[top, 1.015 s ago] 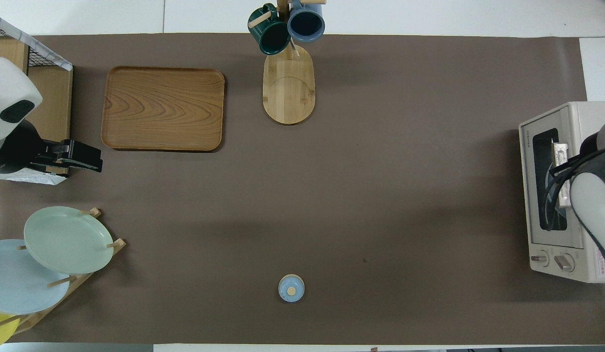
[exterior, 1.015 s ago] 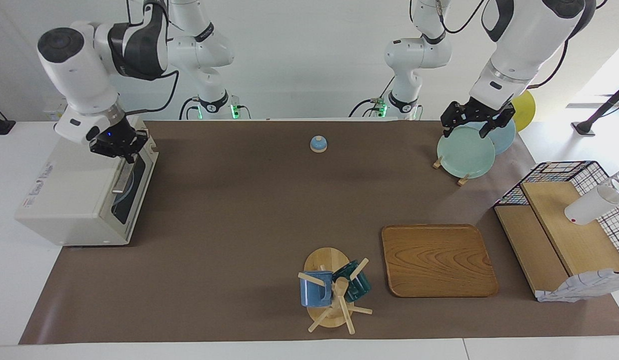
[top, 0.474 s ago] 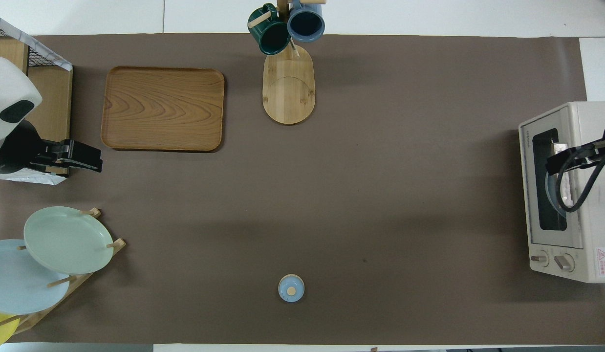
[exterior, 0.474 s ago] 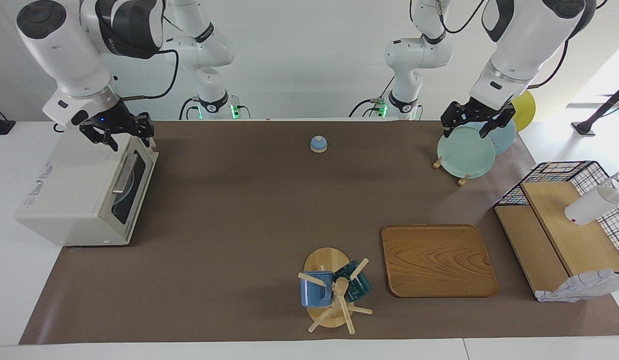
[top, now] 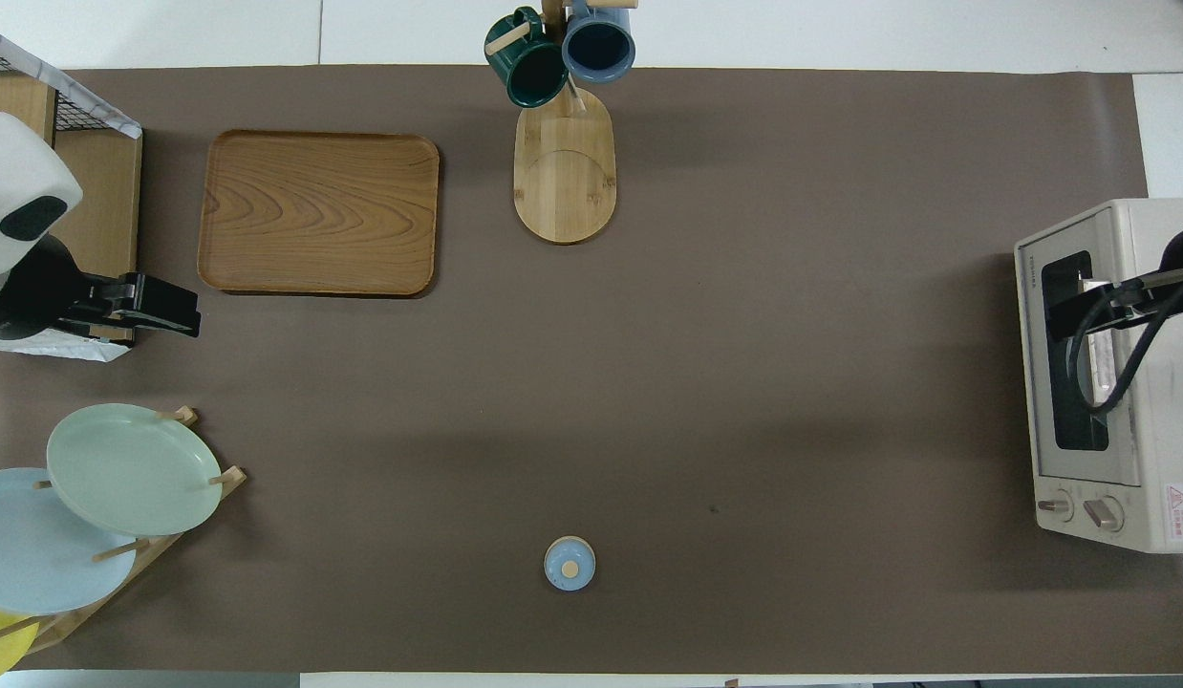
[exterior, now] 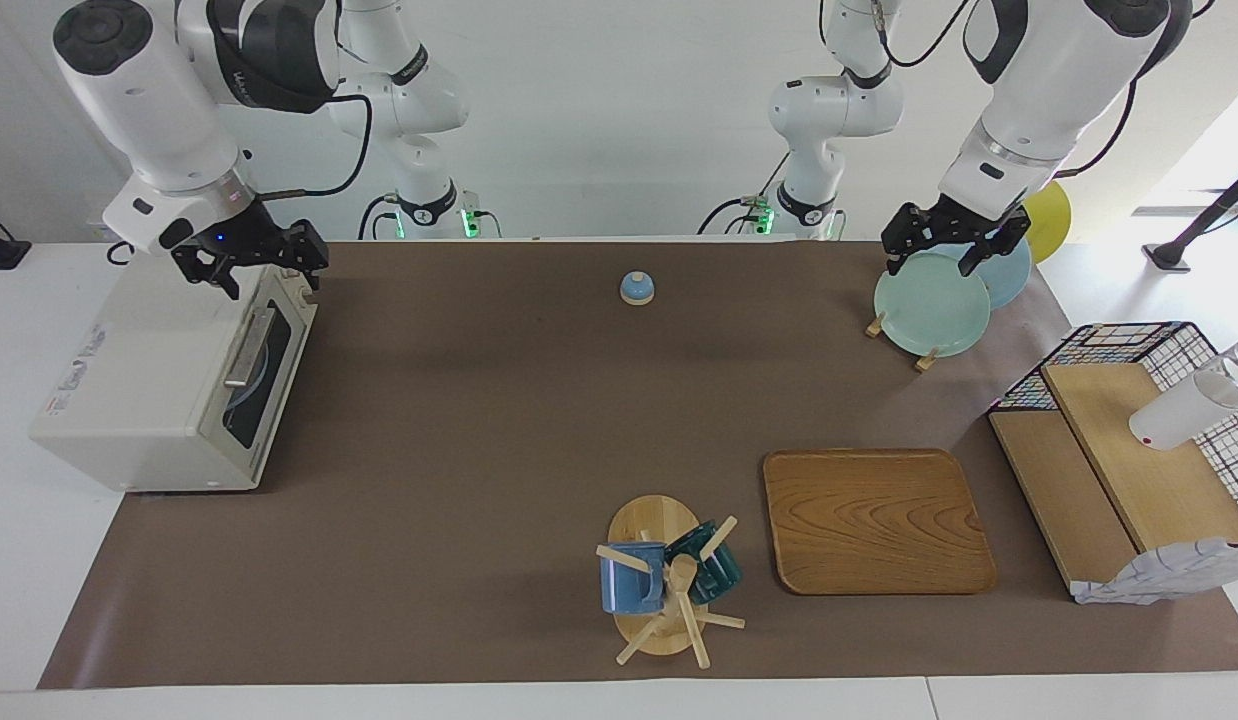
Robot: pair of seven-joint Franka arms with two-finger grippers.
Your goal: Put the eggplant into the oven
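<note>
Spreading wide, the right gripper's (exterior: 251,262) fingers held nothing as I hovered it over the top front edge of the boxy cream-white toaster oven (exterior: 149,385), its dark glass door shut. I judged the best move was lifting straight clear without snagging the metal bar handle (exterior: 251,346). The left gripper (exterior: 945,243) waited, spread, over bare table near the pale green plate (exterior: 931,303). No eggplant showed (presumably inside). A second earlier, those right fingers pinched low at the door.

Robot lab, 2 bench-mounted arms (exterior: 1039,90), staged kitchenware, oven (exterior: 149,390)
</note>
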